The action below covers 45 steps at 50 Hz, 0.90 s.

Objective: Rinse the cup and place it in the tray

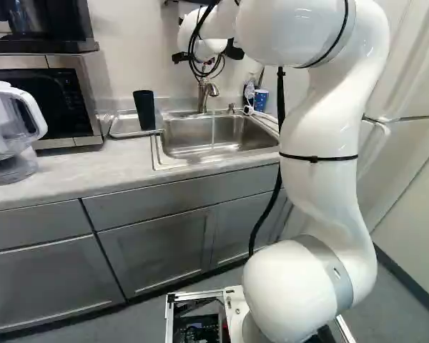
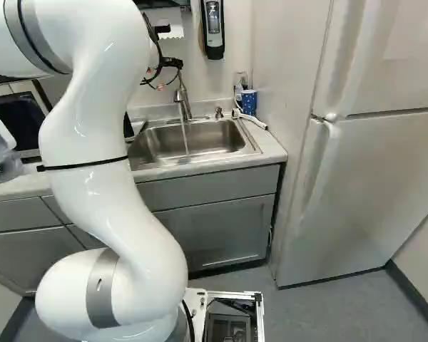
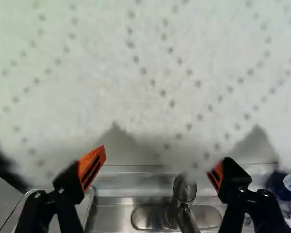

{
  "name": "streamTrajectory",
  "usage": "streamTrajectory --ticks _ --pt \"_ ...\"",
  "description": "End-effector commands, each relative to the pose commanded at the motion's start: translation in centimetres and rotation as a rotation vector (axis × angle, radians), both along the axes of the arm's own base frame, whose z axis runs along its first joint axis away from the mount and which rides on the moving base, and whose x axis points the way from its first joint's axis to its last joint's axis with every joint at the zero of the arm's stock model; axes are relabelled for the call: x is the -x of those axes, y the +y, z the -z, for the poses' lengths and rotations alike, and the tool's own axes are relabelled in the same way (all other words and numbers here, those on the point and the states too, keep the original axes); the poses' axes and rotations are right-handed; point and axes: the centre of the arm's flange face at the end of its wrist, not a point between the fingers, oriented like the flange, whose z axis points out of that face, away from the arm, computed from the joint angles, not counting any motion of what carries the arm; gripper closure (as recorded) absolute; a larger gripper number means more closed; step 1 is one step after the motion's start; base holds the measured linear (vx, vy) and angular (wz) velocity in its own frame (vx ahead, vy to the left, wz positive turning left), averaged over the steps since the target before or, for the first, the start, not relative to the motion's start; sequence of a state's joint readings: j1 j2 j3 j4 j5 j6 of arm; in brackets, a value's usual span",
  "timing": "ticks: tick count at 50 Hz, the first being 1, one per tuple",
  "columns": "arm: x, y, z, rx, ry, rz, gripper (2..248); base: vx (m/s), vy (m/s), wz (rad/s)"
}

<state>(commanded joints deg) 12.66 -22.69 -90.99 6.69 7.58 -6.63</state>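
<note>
and the gripper (image 1: 208, 54) is wide open, nothing between its fingers, up near the far wall above the faucet (image 1: 206, 89); water (image 2: 185, 135) is streaming into the sink (image 2: 217, 137), and left of it the black cup (image 1: 144, 109) stands on the tray (image 1: 123, 126).

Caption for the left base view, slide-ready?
A tall black cup stands in a shallow silvery tray beside a stainless-steel sink, white robot arm in the foreground.
</note>
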Motion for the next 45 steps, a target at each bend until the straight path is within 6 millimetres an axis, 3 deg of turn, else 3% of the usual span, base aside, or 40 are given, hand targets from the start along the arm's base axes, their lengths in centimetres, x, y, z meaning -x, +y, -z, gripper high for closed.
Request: streamTrajectory --ticks 45 --pt "1.4 0.0 0.8 0.02 0.107 -0.014 3 0.0 0.0 0.0"
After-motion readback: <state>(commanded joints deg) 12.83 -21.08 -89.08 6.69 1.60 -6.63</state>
